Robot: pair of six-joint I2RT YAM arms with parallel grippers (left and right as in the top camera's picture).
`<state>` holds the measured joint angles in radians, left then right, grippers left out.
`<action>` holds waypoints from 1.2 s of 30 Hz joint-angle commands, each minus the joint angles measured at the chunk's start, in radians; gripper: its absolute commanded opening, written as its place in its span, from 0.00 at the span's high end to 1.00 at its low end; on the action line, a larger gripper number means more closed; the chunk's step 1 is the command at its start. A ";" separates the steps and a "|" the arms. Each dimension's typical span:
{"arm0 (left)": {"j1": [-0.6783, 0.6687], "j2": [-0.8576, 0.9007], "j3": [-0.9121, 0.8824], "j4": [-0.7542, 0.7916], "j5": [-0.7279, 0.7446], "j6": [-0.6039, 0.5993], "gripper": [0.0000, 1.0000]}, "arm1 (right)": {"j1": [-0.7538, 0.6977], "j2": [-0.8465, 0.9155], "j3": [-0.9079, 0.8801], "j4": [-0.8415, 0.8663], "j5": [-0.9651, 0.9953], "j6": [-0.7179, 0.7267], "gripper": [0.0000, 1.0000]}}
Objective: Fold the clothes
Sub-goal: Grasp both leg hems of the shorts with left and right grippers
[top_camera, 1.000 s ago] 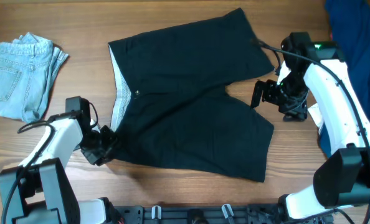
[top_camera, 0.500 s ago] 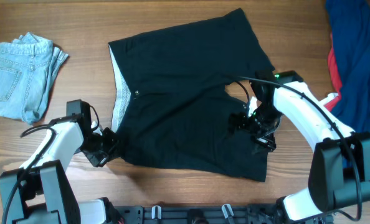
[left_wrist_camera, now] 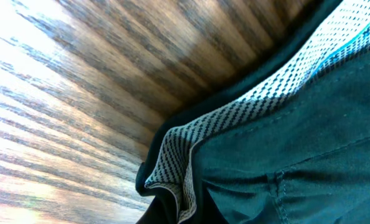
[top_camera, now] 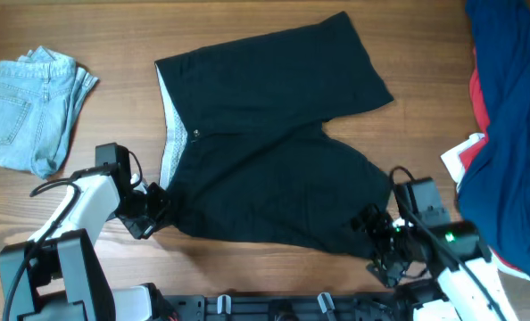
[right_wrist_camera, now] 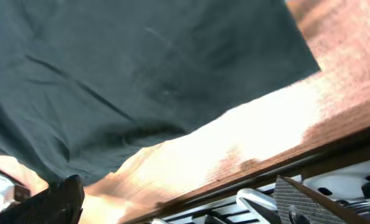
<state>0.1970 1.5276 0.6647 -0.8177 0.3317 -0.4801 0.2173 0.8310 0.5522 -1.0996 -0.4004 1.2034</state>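
Two corners matter on these limp, light black shorts (top_camera: pixel 265 152): left gripper (top_camera: pixel 149 210) sits at the waistband (top_camera: pixel 168 143), right gripper (top_camera: pixel 378 247) by the leg hem (top_camera: pixel 385 212). The left one is shut, likely pinching cloth; the right one is open.

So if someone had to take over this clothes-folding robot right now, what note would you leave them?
Left tool: at the waistband corner of the black shorts; shut.
Right tool: at the near leg's hem corner; open.
Black shorts lie spread flat in the middle; denim shorts at the left; navy and red garment at the right edge.
Done: no fold in the black shorts yet.
Left: fold them, then probably the others.
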 commanded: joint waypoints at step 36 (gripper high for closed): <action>0.035 -0.127 0.193 -0.058 0.021 0.129 0.96 | -0.002 0.425 0.056 0.171 0.320 0.052 0.82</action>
<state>0.2214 1.4197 0.8341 -0.8814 0.3756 -0.3714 0.2180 1.2640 0.5949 -0.9054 -0.1177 1.2804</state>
